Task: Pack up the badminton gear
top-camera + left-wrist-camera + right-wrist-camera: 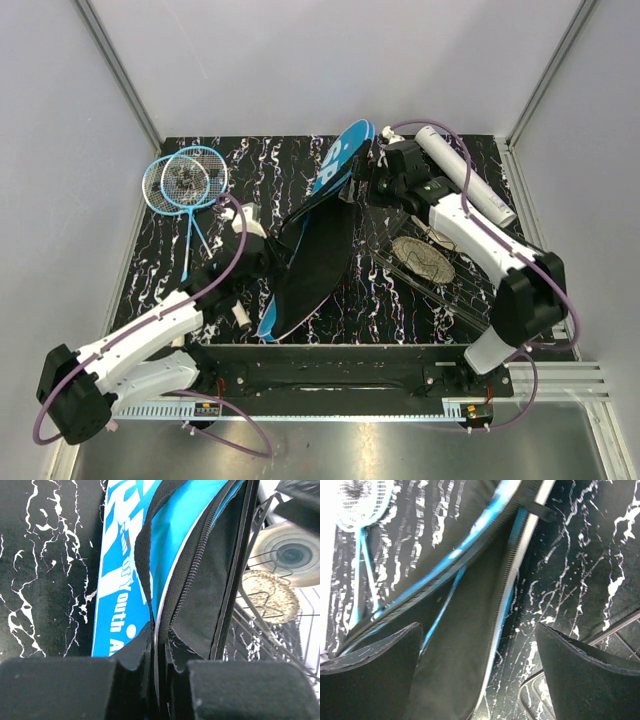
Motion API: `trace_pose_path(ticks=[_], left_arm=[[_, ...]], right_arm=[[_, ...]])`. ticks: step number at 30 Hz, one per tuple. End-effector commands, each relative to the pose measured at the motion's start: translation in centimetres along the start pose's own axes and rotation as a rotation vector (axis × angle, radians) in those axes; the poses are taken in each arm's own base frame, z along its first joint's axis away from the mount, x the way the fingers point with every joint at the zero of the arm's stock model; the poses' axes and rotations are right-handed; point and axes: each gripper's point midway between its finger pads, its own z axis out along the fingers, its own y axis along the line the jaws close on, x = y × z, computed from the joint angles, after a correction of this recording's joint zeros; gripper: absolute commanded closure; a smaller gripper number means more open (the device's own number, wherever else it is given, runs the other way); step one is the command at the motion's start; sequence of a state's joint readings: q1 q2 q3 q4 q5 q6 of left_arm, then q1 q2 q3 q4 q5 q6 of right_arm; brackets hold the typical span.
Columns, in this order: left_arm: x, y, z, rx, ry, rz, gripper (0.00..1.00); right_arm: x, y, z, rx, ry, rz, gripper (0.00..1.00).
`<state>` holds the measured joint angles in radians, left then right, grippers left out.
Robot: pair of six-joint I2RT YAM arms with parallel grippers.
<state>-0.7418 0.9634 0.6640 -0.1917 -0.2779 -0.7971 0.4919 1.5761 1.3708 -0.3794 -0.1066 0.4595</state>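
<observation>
The bench (270,160) carries the cover (315,240), which lies unzipped with its mouth gaping. The rackets (185,185) lie well to the cover's left and the tube (465,175) to its right, both unpacked. The left hand (155,667) is clamped on the cover's near edge. The right hand (477,630), fingers apart, hangs over its far end. If the thin fabric slips free, the mouth likely flops shut.
</observation>
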Motion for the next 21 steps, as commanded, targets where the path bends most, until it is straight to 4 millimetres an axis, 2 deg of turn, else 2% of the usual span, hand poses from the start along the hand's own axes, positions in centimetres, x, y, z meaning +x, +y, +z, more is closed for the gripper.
trace_pose_path(ticks=[1,3,6,7,10,12,16,17,19,21], left_arm=[[-2.0,-2.0,-1.0,0.108,-0.048,-0.130,1.00],[-2.4,-1.9,-1.1,0.120,-0.055,-0.158,1.00],[-2.3,-1.9,-1.1,0.147,-0.047,-0.199,1.00],[-2.1,-2.1,-1.1,0.164,-0.038,-0.206,1.00],[-1.9,-2.4,-0.9,0.196,-0.030,-0.238,1.00],[-1.7,-2.6,-0.8,0.220,-0.023,-0.258,1.00],[-1.4,-2.7,-0.7,0.269,-0.034,-0.291,1.00],[-1.0,-2.3,-0.5,0.273,-0.040,-0.300,1.00],[-0.2,-1.2,0.0,0.245,-0.037,-0.310,1.00],[0.1,-0.8,0.4,0.236,-0.038,-0.304,1.00]], right_arm=[[-0.6,-1.9,2.3,0.022,0.027,0.054,0.00],[-1.0,-1.9,3.1,0.012,0.013,0.041,0.00],[-0.3,-1.0,4.4,-0.047,0.061,0.065,0.01],[0.4,-0.6,4.9,-0.075,0.089,0.079,0.05],[0.6,0.2,6.0,-0.138,0.087,0.106,0.15],[1.3,0.0,6.4,-0.136,0.093,0.133,0.19],[1.0,0.0,6.1,-0.126,0.066,0.125,0.43],[0.8,0.2,5.9,-0.125,0.058,0.114,0.58],[0.3,0.3,5.2,-0.089,0.039,0.069,0.70],[-1.1,1.0,4.5,-0.070,0.011,0.014,0.85]])
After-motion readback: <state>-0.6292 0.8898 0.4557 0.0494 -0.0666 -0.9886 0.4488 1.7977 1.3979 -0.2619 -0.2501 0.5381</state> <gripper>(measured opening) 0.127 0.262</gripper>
